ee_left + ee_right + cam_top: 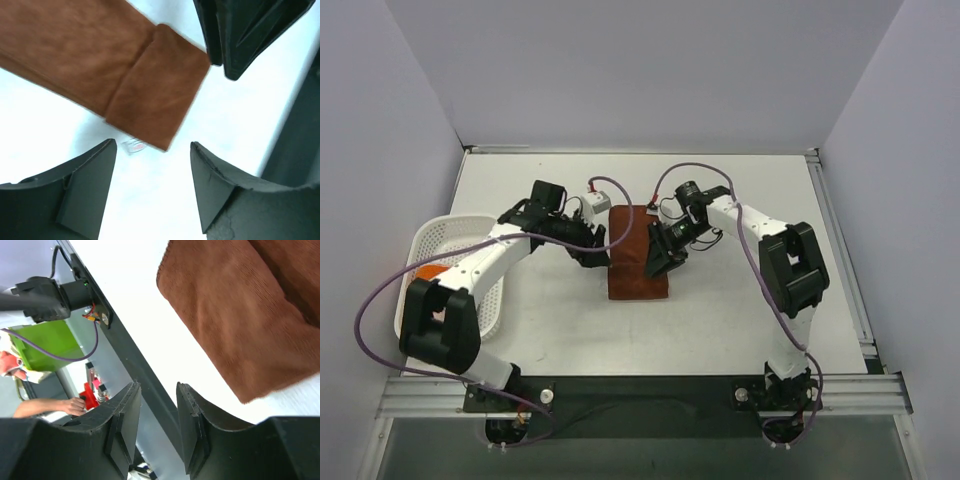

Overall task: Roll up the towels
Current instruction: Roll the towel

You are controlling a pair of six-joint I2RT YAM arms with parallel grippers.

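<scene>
The rust-brown towel (638,262) lies as a long strip on the white table (740,310) between my two grippers. In the left wrist view one end of the towel (150,95) is folded back over itself, with the small white tag (134,146) poking out beside it. My left gripper (596,255) is open and empty at the towel's left edge, its jaws (152,146) over bare table. My right gripper (660,262) is open and empty at the right edge, next to the towel (240,310). A peach-orange towel (428,270) lies in the basket. The slate-blue towel is out of view.
The white lattice basket (470,235) stands at the table's left side beside the left arm. Grey walls enclose the table on three sides. The right gripper's fingers (240,35) show in the left wrist view, close to the towel's folded end.
</scene>
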